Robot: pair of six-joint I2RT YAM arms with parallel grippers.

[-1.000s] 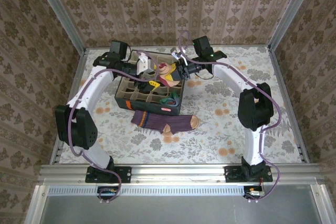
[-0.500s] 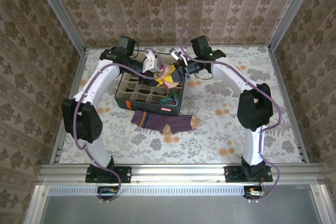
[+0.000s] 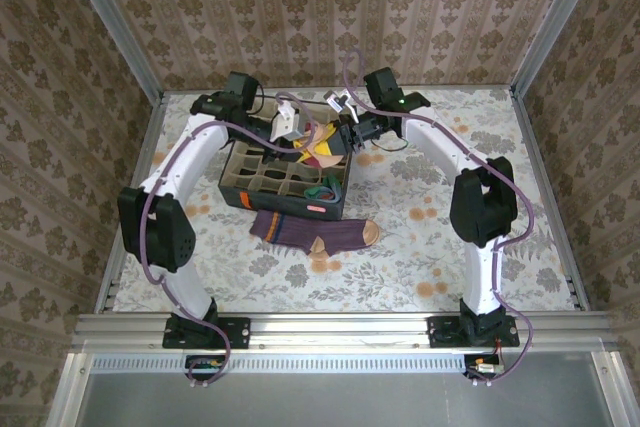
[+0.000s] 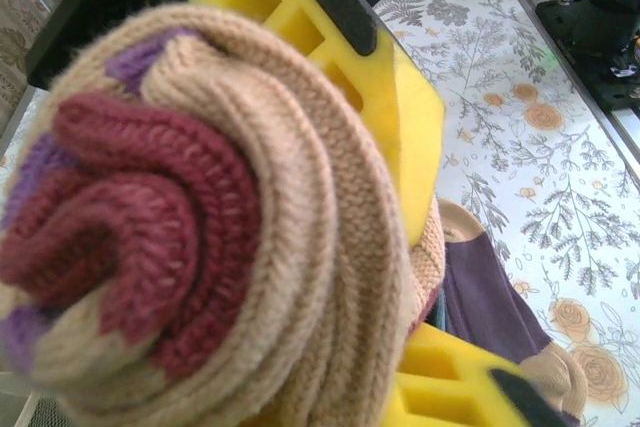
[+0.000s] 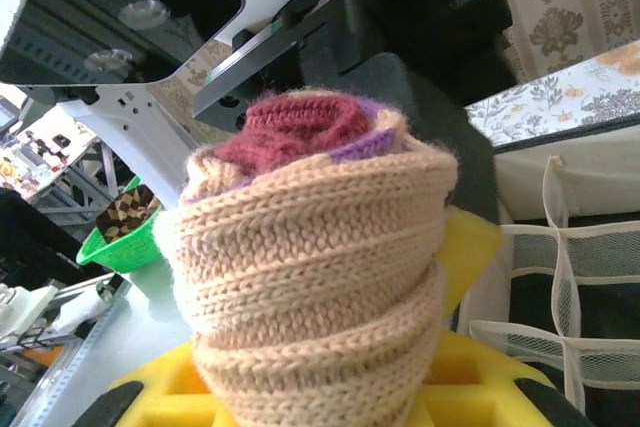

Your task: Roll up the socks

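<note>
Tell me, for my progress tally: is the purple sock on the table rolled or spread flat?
Spread flat: the purple sock lies stretched full length on the table in front of the box.

Rolled sock (image 4: pixel 200 227): peach-tan knit outside, maroon core, flecks of purple.
Fingers (image 4: pixel 410 117): bright yellow, black mounts.
Purple sock (image 3: pixel 305 231): purple with thin stripes, tan heel and toe, darker cuff.
Worktop (image 3: pixel 420 247): off-white cloth, grey leaf print, orange flowers.
Box (image 3: pixel 265 197): dark fabric, tan dividers, red label on the front.
Arms (image 3: pixel 185 162): white links, black joints, purple cables.
Walls (image 3: pixel 330 17): brown damask wallpaper, striped bands.
</note>
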